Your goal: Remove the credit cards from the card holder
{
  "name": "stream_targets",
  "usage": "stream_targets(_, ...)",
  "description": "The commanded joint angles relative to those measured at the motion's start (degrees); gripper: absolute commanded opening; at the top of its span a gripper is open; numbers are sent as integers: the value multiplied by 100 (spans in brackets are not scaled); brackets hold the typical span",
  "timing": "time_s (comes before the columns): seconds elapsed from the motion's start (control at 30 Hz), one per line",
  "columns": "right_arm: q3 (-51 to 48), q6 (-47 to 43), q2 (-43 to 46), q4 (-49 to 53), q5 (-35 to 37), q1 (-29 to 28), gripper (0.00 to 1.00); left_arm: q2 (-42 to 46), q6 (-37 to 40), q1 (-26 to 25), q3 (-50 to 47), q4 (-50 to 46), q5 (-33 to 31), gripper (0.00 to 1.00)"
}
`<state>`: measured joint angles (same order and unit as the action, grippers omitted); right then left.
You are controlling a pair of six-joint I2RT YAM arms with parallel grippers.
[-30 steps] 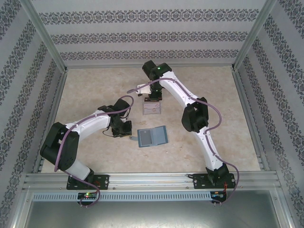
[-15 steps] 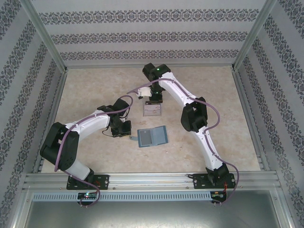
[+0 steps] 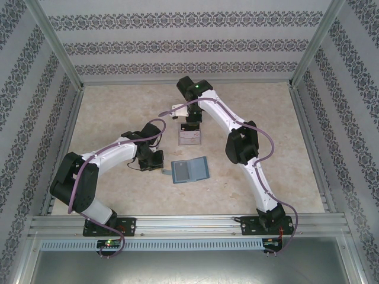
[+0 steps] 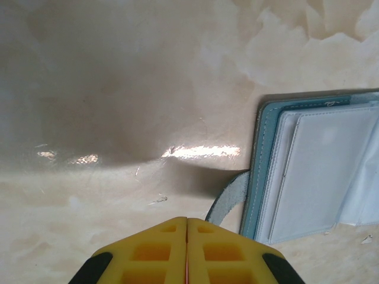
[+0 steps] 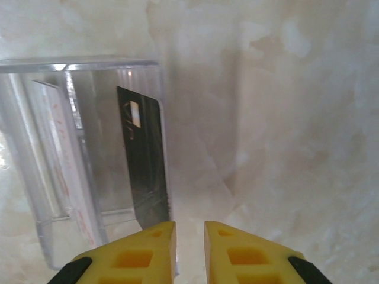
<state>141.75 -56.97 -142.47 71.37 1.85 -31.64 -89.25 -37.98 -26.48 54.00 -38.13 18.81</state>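
The teal card holder (image 3: 189, 170) lies open on the table, its pale pockets (image 4: 323, 171) facing up. My left gripper (image 4: 188, 220) is shut just left of it, right next to the holder's grey strap (image 4: 228, 201), and grips nothing. In the top view the left gripper (image 3: 161, 167) sits at the holder's left edge. A dark credit card (image 5: 145, 157) leans inside the clear tray (image 5: 59, 148). My right gripper (image 5: 189, 225) hovers over the tray's far right corner, open by a narrow gap with nothing between its fingers. It appears above the tray (image 3: 189, 138) in the top view as well.
The marbled tabletop (image 3: 118, 112) is walled by patterned panels with metal posts. A metal rail (image 3: 189, 223) runs along the near edge, where both arm bases are bolted.
My right gripper's jaws have parted over the clear tray, and its wrist has shifted slightly. The left arm and the card holder have not moved.
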Motion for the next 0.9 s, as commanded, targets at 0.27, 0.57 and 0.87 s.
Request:
stream_targets(0.27,-234,421,503,-214,-26,-71,20,127,-110,96,-42,73,55,8)
stream_targets(0.57,-1846,2392,1398,-1836,-200,-96,22,141,-119,98,17,509,187,9)
stream_targets(0.87,-3227,5219,2262,-2787,-43,-172,21,204,-167,96,-63,992,244,8)
